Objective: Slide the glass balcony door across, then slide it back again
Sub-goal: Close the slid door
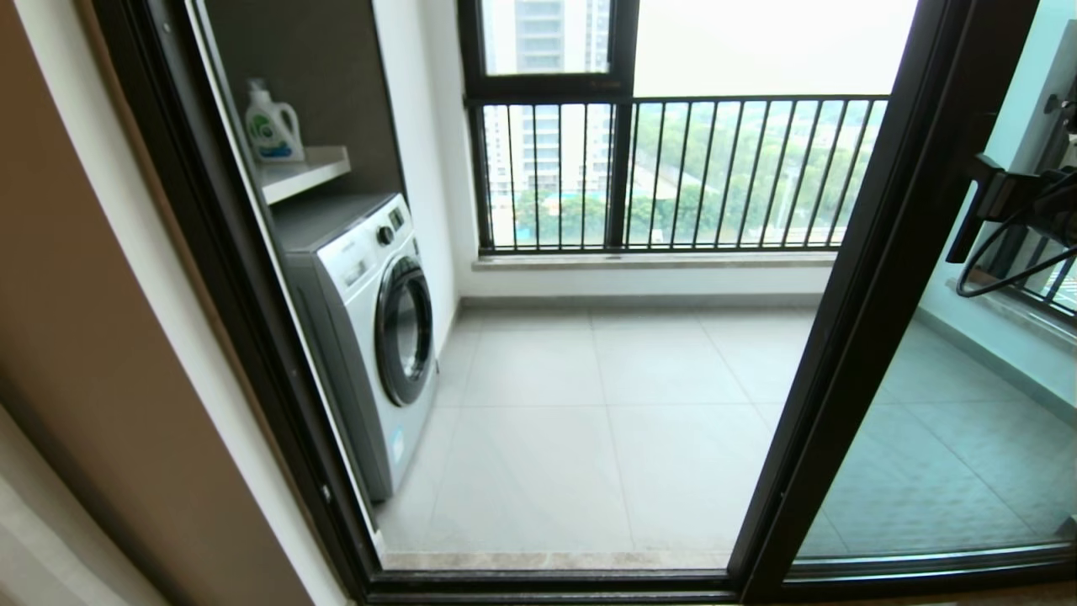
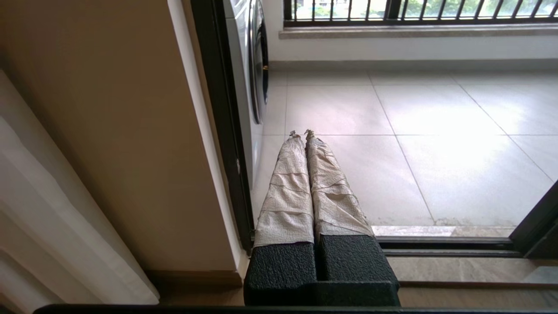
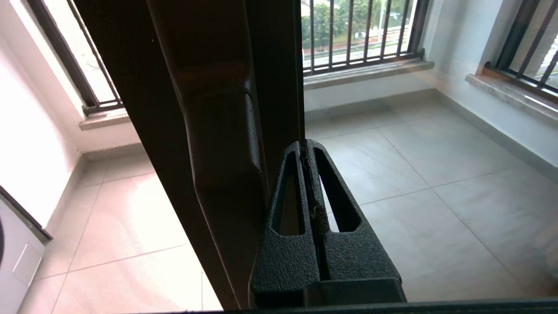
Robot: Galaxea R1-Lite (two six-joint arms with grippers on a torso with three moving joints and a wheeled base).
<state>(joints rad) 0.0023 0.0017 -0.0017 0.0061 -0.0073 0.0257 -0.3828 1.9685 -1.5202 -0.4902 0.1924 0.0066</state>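
Note:
The glass balcony door (image 1: pixel 942 438) stands at the right, its dark upright (image 1: pixel 850 337) slanting across the head view, with the doorway left of it open. The bar handle (image 3: pixel 222 165) shows on that upright in the right wrist view. My right gripper (image 3: pixel 305 144) is shut, empty, and sits close beside the upright on its glass side, next to the handle; it shows at the right edge (image 1: pixel 989 198) of the head view. My left gripper (image 2: pixel 301 133), with taped fingers, is shut and empty, low by the left door jamb (image 2: pixel 222 131).
A white washing machine (image 1: pixel 370 328) stands inside the balcony at the left, with a detergent bottle (image 1: pixel 273 126) on the shelf above it. A black-barred railing (image 1: pixel 673 177) closes the far side. The door's floor track (image 2: pixel 444 246) runs across the threshold.

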